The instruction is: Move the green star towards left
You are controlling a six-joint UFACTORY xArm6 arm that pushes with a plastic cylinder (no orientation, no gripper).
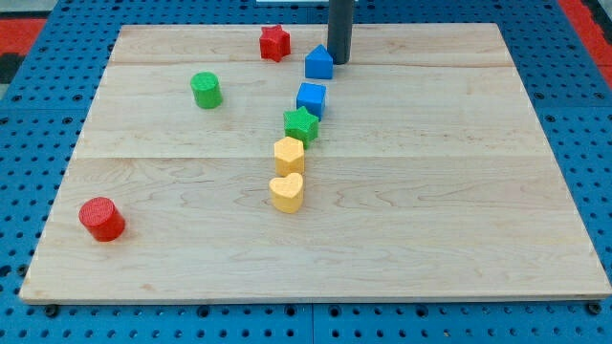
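You have not pushed the green star [300,123] left yet: it sits mid-counter [459,239], your tip [338,62] is away at its 1 o'clock, and the end effector shows.

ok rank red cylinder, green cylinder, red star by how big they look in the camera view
1. red cylinder, largest, though it sits nearest the view's bottom, so nearness may inflate it
2. green cylinder and red star look about alike; not ranked

Rod [339,29] — upper length beyond the view's top
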